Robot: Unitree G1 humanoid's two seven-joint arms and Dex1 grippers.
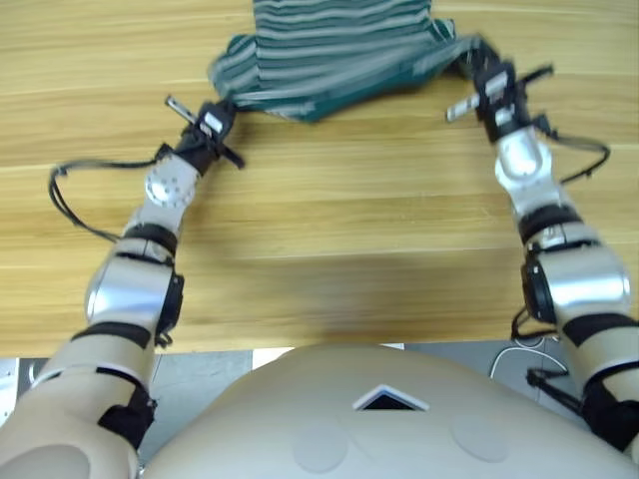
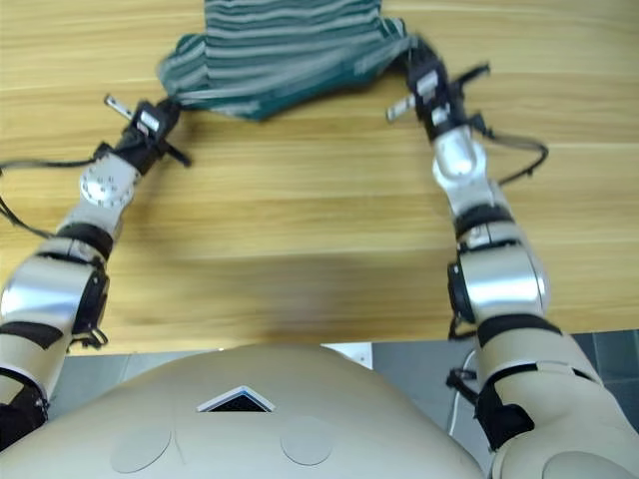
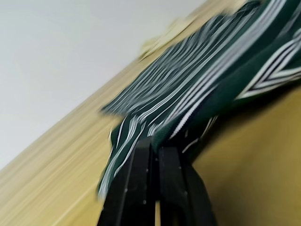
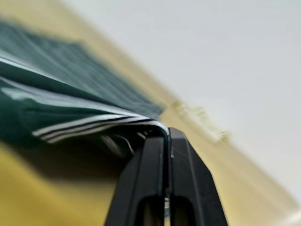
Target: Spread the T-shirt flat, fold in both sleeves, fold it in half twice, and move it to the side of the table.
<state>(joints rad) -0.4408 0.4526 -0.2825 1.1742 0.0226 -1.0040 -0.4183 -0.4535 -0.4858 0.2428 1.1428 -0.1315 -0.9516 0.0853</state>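
The green striped T-shirt [image 1: 339,50] lies at the far side of the table [image 1: 329,230], and its stripes run left to right. The left hand [image 1: 226,102] is clenched on its near left corner. The right hand [image 1: 479,66] is clenched on its near right corner. The near edge between them bows toward the robot.

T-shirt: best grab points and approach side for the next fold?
Pinch the T-shirt at the two ends of its near edge, coming in from the robot's side, low over the table. That edge looks bunched and raised off the wood, so thin fingers can close on it. The left gripper and right gripper are shut there, one per end.
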